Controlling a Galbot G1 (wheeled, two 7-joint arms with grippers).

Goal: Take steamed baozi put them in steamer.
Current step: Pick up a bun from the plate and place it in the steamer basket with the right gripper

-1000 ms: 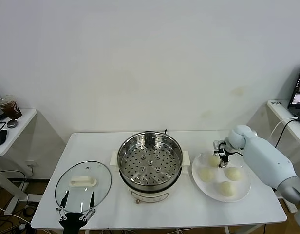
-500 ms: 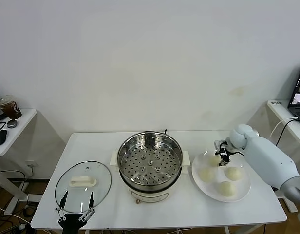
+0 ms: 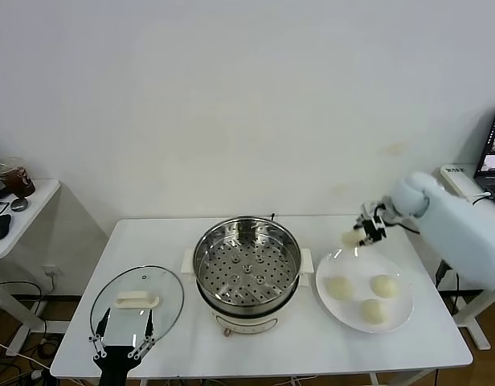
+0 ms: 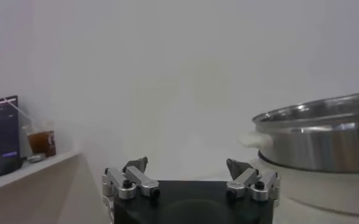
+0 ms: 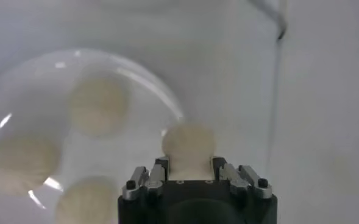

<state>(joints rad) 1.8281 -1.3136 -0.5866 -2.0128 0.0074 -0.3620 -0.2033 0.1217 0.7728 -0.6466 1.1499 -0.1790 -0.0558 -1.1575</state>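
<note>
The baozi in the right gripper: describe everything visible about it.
The baozi is a small, round, smooth cream-white dough bun, whole and unmarked. The right gripper is shut on it, fingers pressing its two sides. It hangs in the air above the white plate's far-left rim, touching only the fingers, between the plate and the steamer. Three other buns lie on the plate.

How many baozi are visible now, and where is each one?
4. Three lie on the plate: baozi, baozi, baozi. The fourth baozi is held in the right gripper above the plate's rim. None is in the steamer.
</note>
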